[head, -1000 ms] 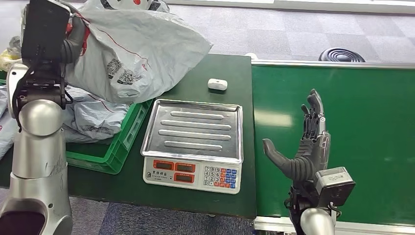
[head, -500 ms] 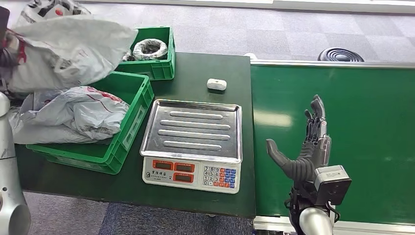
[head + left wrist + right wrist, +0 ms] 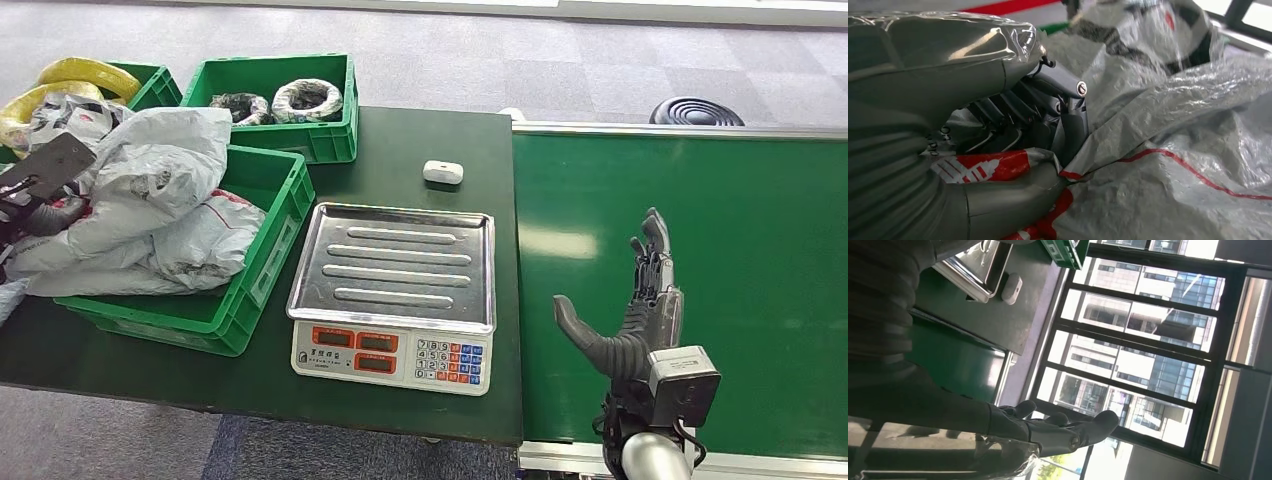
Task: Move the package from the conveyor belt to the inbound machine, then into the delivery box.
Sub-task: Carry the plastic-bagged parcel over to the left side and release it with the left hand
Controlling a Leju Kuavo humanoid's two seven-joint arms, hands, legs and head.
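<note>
Gripping the grey package [image 3: 150, 170] over the green crate [image 3: 270, 215]
It is pinched by the left hand [image 3: 1013, 150]; the right hand [image 3: 640, 310] is held empty, fingers apart.

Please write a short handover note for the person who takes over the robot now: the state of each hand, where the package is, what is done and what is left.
Left hand: grips the grey plastic package, which lies on other bags in the near green crate at the table's left.
Right hand: open, holds nothing, above the green conveyor belt.
Scale: its steel tray is bare.
Done: the package is off the belt and in the crate.
Left: release the package, draw the left hand back, then wait for the next package; none shows on the belt.
</note>
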